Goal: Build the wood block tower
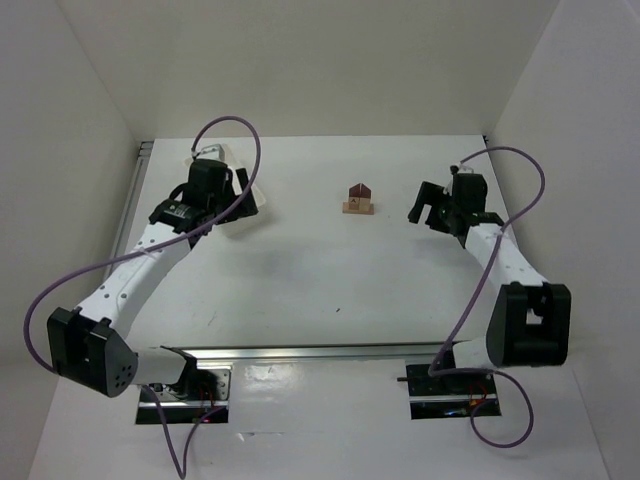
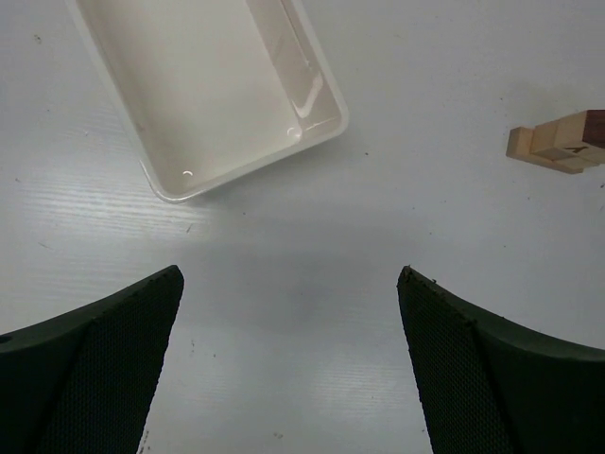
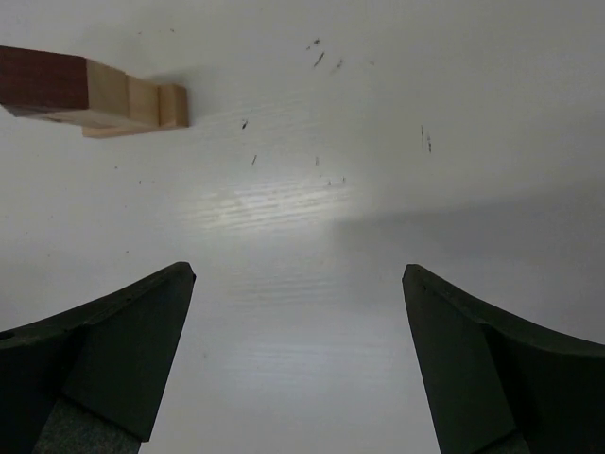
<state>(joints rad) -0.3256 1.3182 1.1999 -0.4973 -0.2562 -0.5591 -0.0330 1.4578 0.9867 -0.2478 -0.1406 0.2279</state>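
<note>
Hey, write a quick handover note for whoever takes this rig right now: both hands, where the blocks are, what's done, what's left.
Left hand: open, empty, beside the white rectangular tray.
Right hand: open, empty, right of the small tan wood block tower with dark maroon roof piece.
Tower: standing between the hands, touched by neither.
Done: tower looks complete; no loose blocks in view, and the visible part of the tray is empty.
Left: probably nothing beyond pulling the arms back.

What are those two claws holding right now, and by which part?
Nothing. The left gripper and right gripper are both open and empty; the wood block tower stands alone.
</note>
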